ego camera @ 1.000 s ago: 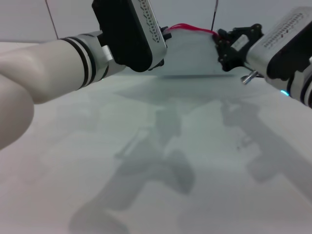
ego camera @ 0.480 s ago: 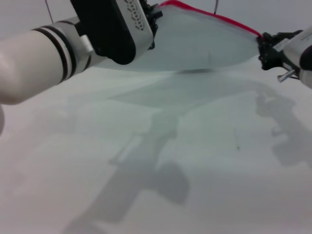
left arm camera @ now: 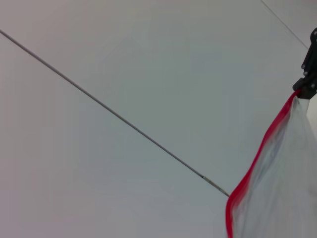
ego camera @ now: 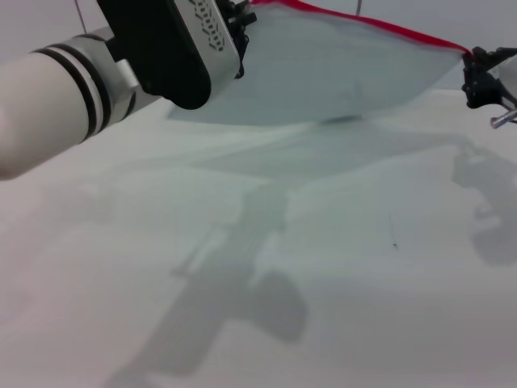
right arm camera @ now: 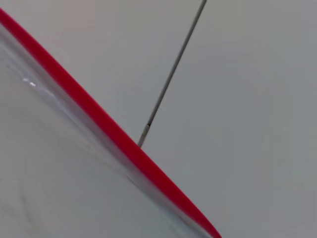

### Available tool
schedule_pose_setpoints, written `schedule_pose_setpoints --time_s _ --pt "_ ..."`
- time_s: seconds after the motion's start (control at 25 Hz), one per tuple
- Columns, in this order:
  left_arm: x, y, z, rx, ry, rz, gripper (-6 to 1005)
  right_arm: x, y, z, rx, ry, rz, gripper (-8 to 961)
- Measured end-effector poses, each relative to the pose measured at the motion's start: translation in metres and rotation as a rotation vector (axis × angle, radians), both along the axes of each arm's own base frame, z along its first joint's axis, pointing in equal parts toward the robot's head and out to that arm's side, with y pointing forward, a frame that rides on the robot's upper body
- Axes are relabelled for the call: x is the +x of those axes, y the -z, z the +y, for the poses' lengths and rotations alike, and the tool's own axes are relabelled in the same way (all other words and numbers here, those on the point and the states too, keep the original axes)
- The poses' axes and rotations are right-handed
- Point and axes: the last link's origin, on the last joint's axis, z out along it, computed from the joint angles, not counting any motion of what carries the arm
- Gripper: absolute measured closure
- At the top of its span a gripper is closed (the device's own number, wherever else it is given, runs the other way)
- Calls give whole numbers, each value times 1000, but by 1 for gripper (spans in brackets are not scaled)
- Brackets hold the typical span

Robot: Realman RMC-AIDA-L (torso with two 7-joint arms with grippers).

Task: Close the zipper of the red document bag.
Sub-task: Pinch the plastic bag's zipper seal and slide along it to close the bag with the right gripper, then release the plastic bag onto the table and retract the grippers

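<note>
Basically the red document bag is held taut above the table w/ left gripper & right gripper pinched shut on opposite ends of the zipper, so a corner could prob get yanked free if it's pulled harder.

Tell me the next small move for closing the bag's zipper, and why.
Probably slide the right gripper a little farther along the zipper, away from the left gripper. Both hold the bag taut off the table, right gripper already near the far end.
</note>
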Motion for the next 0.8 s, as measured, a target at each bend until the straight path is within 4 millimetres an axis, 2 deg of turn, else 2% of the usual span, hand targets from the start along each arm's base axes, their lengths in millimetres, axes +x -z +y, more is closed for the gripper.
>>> schedule_pose_setpoints --time_s 0.28,0.52,0.76,0.8 --pt "-1 -2 1 7 -2 0 956 4 -2 0 10 7 -4 875" --pt "-3 -2 2 7 -9 2 961 -2 3 -2 6 -1 9 875" --pt "-8 3 6 -4 -25 15 955 -8 24 -11 -22 -17 -7 763" --pt "-9 4 7 -5 -27 13 953 -8 28 -13 -24 -20 -9 714"
